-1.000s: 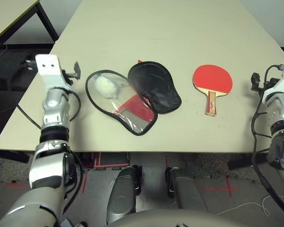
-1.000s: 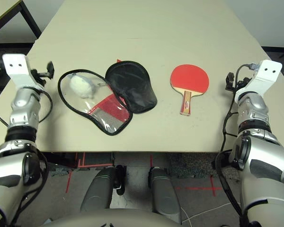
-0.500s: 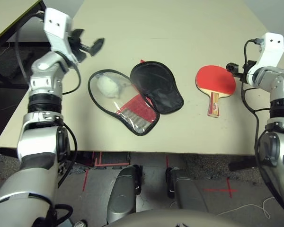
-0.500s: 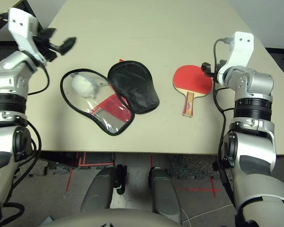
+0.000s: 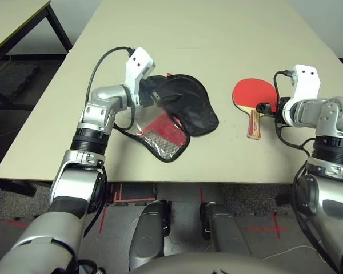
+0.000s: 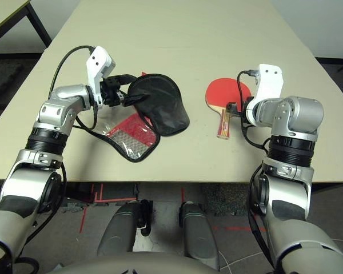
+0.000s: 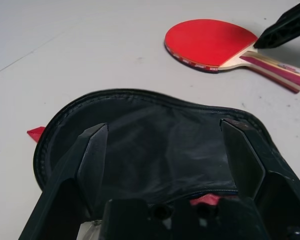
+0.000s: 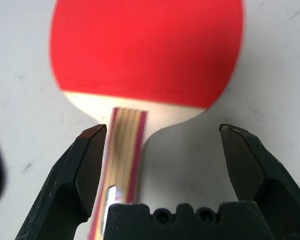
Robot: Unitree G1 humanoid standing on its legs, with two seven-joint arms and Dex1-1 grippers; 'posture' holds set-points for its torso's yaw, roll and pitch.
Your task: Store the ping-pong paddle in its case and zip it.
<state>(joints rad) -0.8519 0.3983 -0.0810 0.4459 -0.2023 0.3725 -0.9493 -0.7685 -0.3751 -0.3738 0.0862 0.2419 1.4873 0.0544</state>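
Paddle (image 5: 255, 97) lies flat on the table (image 5: 217, 34), its handle pointing toward the robot. Right gripper (image 8: 162, 150) hangs spread above the handle; left gripper (image 7: 170, 150), spread, faces the open case (image 5: 186, 105)

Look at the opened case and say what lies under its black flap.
The black flap of the case overlaps the clear panel and red mesh pocket. A small red corner pokes out behind. Anything else beneath is covered.
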